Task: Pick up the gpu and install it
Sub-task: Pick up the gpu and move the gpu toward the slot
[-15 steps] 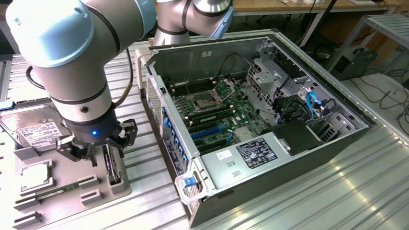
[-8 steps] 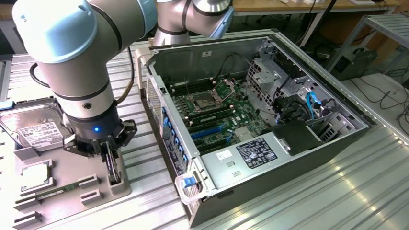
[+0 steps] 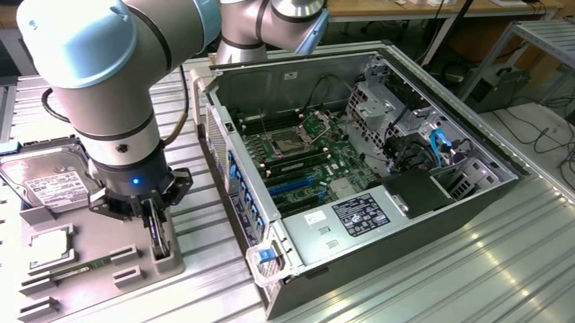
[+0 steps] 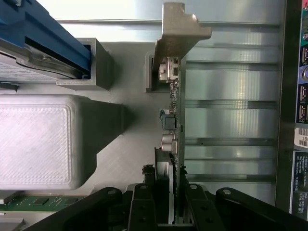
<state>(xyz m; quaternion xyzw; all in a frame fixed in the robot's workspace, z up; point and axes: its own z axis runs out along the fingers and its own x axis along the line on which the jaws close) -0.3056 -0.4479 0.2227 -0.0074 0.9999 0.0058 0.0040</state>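
Note:
The gpu [image 3: 161,239] stands on edge in a slot of the grey holder [image 3: 172,261], at the exterior view's left. In the wrist view the gpu [image 4: 173,120] appears edge-on, a thin green board with its silver bracket [image 4: 180,33] at the far end. My gripper [image 3: 155,225] is lowered straight over the card. Its black fingers [image 4: 144,204] sit tight against both faces of the card's near end. The gripper [image 4: 169,204] is shut on the card, which still rests in the holder. The open computer case [image 3: 269,81] lies to the exterior view's right, motherboard [image 3: 301,158] exposed.
A silver hard drive [image 3: 50,182] with a white label rests on the holder behind the gripper. A small memory stick [image 3: 77,271] lies near the holder's front. The case's rear panel [image 4: 296,120] runs close beside the card. A grey printed block [image 4: 38,139] stands on the card's other side.

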